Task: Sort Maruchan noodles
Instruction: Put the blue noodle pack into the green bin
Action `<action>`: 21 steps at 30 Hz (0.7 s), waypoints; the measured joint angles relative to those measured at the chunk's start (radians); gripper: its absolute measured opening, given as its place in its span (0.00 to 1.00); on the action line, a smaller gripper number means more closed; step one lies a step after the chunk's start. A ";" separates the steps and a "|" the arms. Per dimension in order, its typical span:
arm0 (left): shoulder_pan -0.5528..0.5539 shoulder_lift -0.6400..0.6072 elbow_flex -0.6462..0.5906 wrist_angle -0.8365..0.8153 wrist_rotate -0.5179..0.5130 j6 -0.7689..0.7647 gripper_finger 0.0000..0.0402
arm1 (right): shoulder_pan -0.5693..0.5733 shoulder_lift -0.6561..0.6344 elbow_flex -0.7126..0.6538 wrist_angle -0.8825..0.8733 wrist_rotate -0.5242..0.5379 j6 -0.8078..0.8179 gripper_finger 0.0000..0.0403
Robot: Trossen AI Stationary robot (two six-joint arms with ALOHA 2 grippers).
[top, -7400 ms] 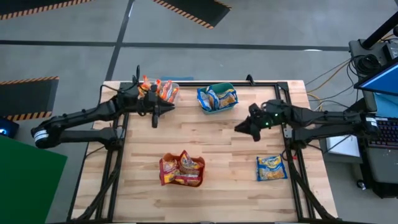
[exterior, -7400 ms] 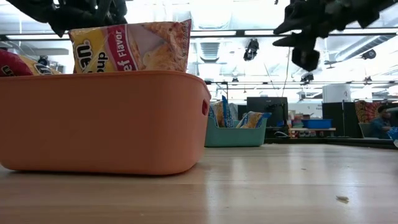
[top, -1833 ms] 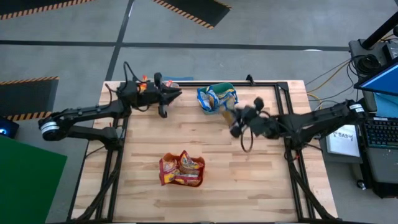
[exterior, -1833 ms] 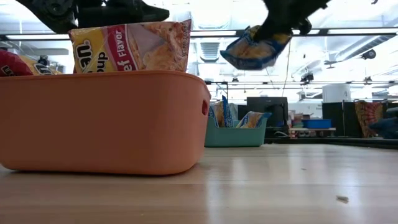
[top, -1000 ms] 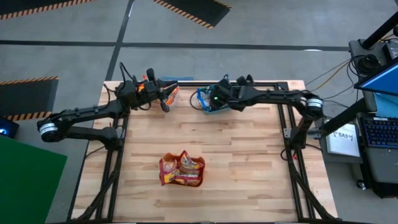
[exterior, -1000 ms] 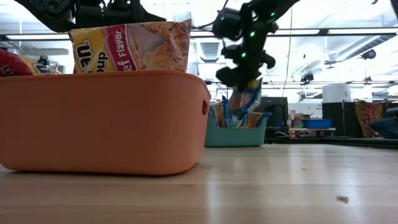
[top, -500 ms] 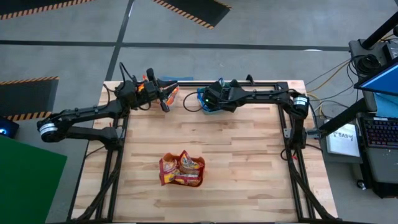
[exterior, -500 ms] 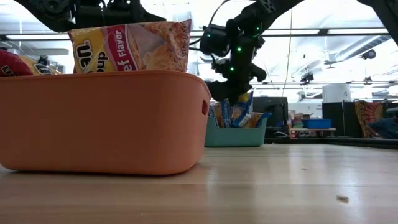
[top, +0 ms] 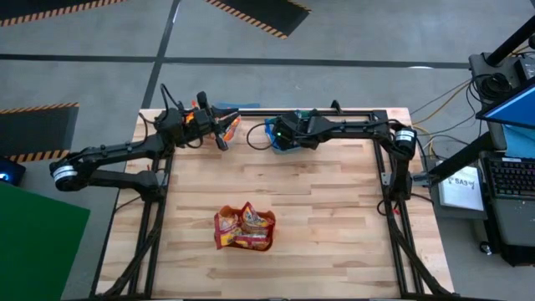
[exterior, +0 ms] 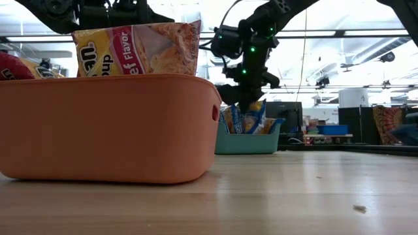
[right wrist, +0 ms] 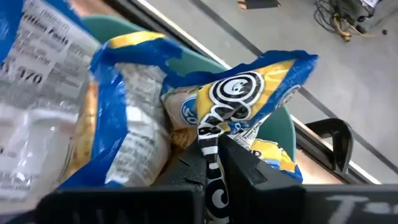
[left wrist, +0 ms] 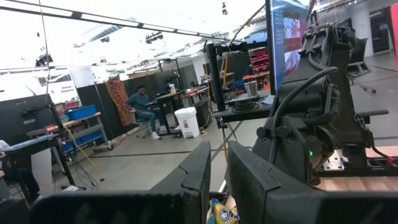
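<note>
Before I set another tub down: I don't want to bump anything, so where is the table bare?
The wooden table is bare on its right half and in the strip between the orange tub and the far row. The far edge is crowded: left gripper by the clear tub, right gripper over the teal tub.

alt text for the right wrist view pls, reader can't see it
The right claw is shut on the edge of a blue Maruchan noodle packet, holding it inside the teal tub. More blue packets already stand crowded in the tub beside it, and grey floor shows beyond the rim.
</note>
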 joint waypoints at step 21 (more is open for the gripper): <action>0.000 0.000 0.000 0.000 0.001 0.000 0.10 | -0.011 -0.022 0.083 -0.086 -0.010 -0.016 0.38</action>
